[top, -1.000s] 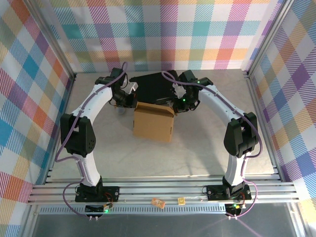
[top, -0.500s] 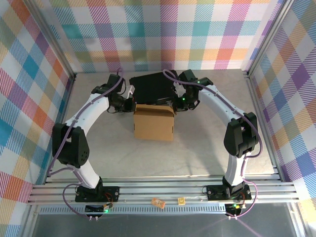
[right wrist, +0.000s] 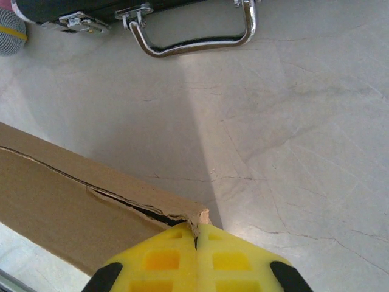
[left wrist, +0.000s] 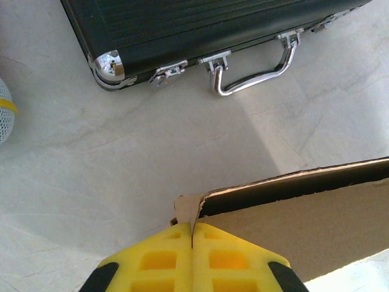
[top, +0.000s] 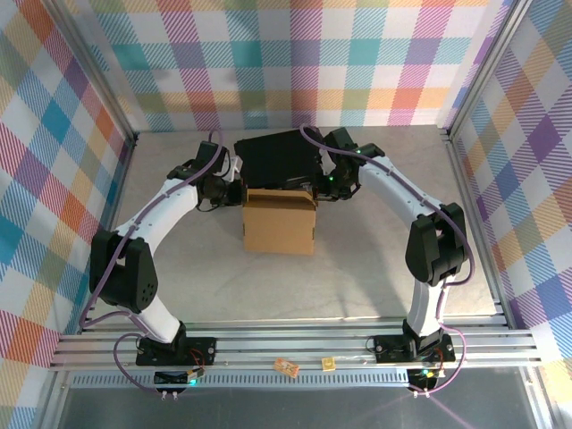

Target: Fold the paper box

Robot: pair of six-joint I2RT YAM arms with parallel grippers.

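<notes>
The paper box (top: 279, 223) is a brown cardboard box standing mid-table, its back edge toward the black case. My left gripper (top: 239, 192) is at the box's back left corner. In the left wrist view its yellow fingers (left wrist: 164, 258) are shut, with the cardboard corner (left wrist: 189, 210) pinched in the seam between them and the box wall (left wrist: 304, 213) running off to the right. My right gripper (top: 315, 191) is at the back right corner. Its yellow fingers (right wrist: 228, 258) are shut on that torn corner (right wrist: 200, 218), with the box wall (right wrist: 61, 207) stretching left.
A black hard case (top: 279, 159) with metal latches and a chrome handle (left wrist: 255, 73) lies just behind the box. A grey mesh ball with a yellow band (right wrist: 11, 30) sits beside the case. Metal frame rails and checkered walls border the table.
The left arm's elbow has swung out to the left and its gripper has stayed at the box's back left corner. The right arm and box hardly moved.
</notes>
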